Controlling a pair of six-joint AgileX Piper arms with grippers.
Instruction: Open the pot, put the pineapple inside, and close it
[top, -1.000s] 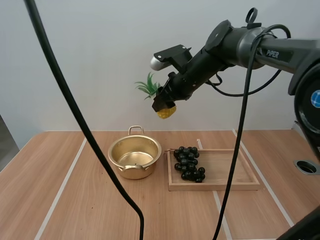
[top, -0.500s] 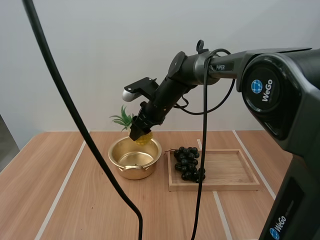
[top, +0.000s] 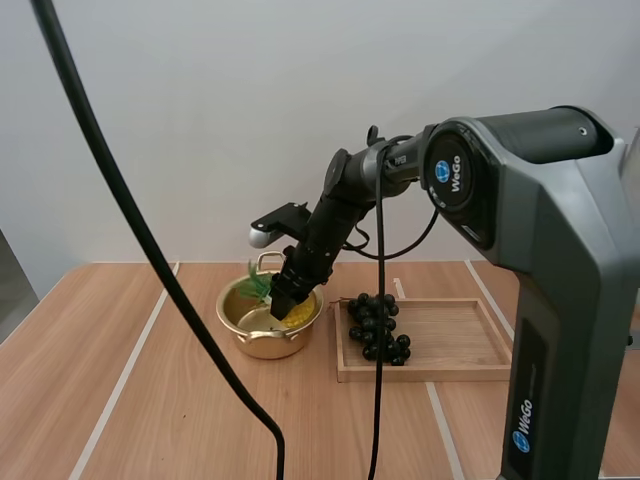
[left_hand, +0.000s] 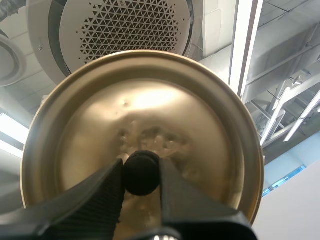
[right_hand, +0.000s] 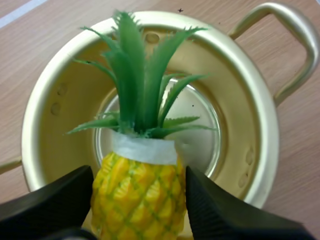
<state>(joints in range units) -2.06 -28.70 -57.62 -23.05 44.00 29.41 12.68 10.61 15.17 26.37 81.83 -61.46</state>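
Counter (top: 150, 400) wood lies bare across the lower left of the high view, leaving open room in front of the pot (top: 268, 345) and to its left. The pot stands at the centre of the frame, lid off. Just right of it, a narrow gap apart, is a wooden tray (top: 440, 373). Grapes (top: 375, 328) sit at the tray's left end, near the pot's right edge.

The right arm reaches down from the upper right, and the right gripper (top: 283, 303) is at the pot's rim, over its right half. Its fingers are parted to the width of the pineapple (top: 296, 317) and press the yellow body from both sides. The pineapple hangs tilted in the pot's mouth, green leaves pointing toward the far left wall. Whether it touches the pot's floor cannot be told.

The left gripper (left_hand: 141, 174) is nearly closed, its two fingers pinching the black knob (left_hand: 141, 165) of the gold lid (left_hand: 200, 125). The lid's round edge touches nothing.
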